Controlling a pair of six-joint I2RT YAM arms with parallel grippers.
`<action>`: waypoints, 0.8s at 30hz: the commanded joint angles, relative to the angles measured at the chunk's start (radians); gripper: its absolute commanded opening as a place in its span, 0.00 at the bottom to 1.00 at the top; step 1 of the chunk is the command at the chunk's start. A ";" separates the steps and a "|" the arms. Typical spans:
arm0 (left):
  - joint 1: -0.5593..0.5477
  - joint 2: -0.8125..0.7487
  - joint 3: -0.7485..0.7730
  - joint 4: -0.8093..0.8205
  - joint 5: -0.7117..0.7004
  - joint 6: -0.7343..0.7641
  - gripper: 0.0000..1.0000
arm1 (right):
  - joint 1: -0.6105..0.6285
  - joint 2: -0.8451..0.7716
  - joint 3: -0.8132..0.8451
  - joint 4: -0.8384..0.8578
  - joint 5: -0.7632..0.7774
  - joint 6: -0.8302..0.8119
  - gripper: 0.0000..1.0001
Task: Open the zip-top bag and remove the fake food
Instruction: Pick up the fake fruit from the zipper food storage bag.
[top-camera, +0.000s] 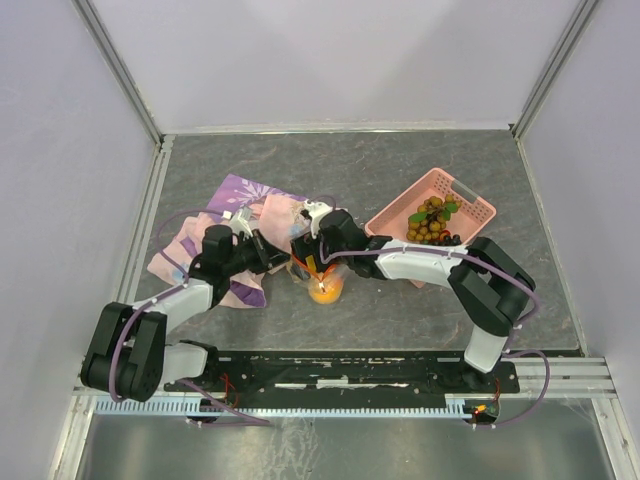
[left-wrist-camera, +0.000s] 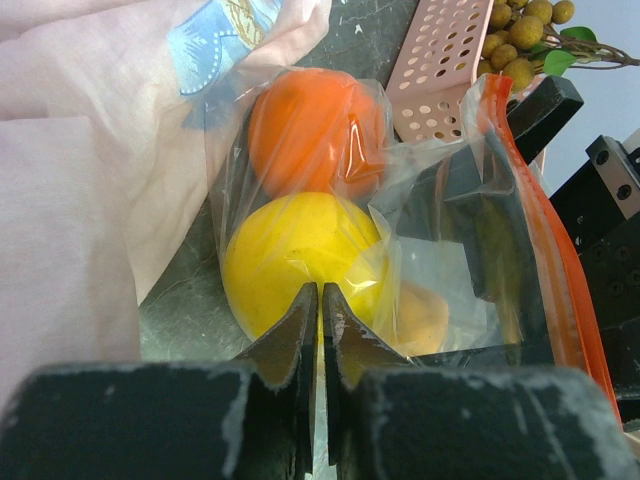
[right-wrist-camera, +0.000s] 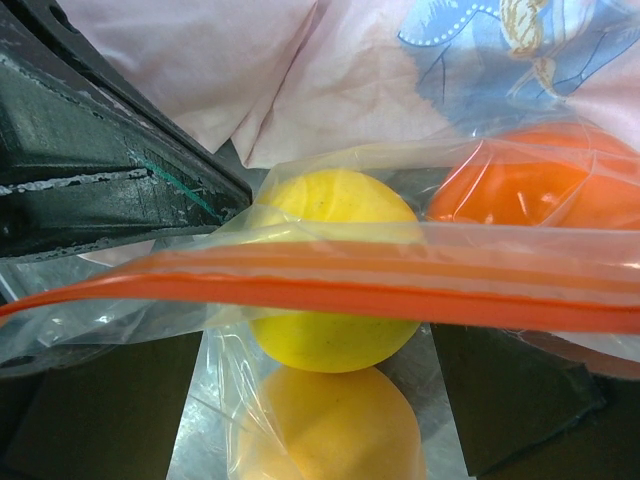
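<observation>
Left gripper (left-wrist-camera: 320, 297) shut and empty near zip-top bag (left-wrist-camera: 425, 255), right gripper (right-wrist-camera: 315, 345) spread at its mouth.

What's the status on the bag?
Left gripper shut and empty near zip-top bag. Right gripper open at zip strip. Yellow fruit, orange, peach inside. Cloth alongside.

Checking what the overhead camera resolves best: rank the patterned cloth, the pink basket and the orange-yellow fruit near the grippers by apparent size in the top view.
1. patterned cloth: largest, even though partly covered.
2. pink basket: clearly smaller.
3. orange-yellow fruit: by far the smallest.
</observation>
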 joint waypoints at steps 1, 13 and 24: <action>-0.038 0.014 0.002 0.021 0.094 -0.036 0.11 | 0.030 0.053 0.066 -0.053 -0.004 -0.067 0.99; -0.038 -0.038 -0.010 -0.002 0.041 -0.030 0.23 | 0.036 0.084 0.093 -0.148 0.029 -0.095 0.89; -0.038 -0.160 -0.033 -0.135 -0.063 0.003 0.48 | 0.035 0.009 0.054 -0.194 0.069 -0.130 0.89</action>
